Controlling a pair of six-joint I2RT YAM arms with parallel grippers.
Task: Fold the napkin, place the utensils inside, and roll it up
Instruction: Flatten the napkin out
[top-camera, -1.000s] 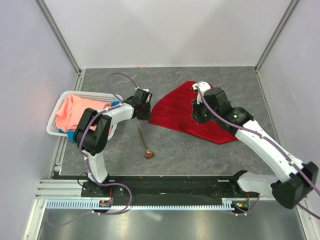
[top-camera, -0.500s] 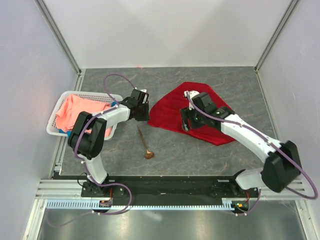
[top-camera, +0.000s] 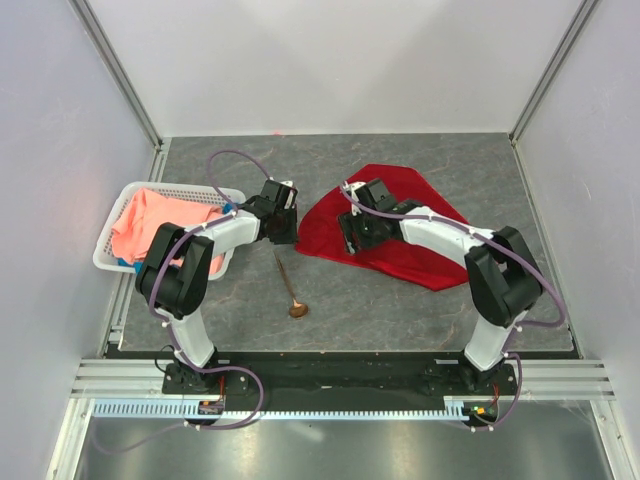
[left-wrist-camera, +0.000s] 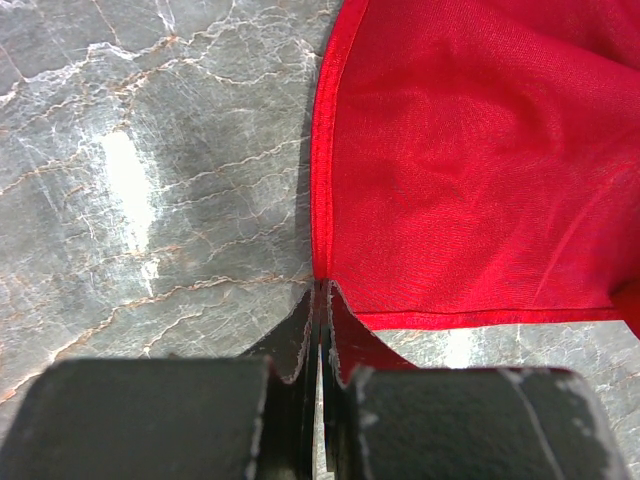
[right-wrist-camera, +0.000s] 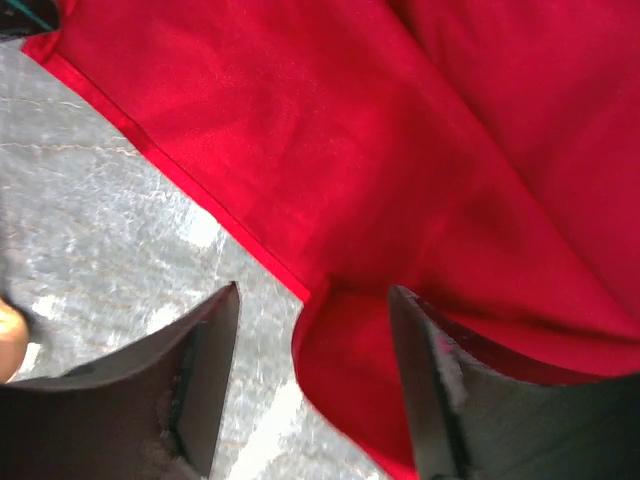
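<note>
Deep red square cloth napkin (top-camera: 400, 185) lies rumpled at centre frame. The left gripper (left-wrist-camera: 320, 292) pinches its left corner. The right gripper (right-wrist-camera: 313, 293) hovers over its edge, jaws apart.

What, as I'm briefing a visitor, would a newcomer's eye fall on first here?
The deep red napkin mid-table, its left corner pinched in the shut left gripper, the open right gripper over its near edge. Then the copper spoon near that corner, and a white basket far left.

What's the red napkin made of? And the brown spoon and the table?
The napkin looks like matte woven cloth: fine weave, stitched hem. The spoon is probably metal: slim, coppery. The table is grey, marbled and glossy with glare; stone or print, cannot tell.
</note>
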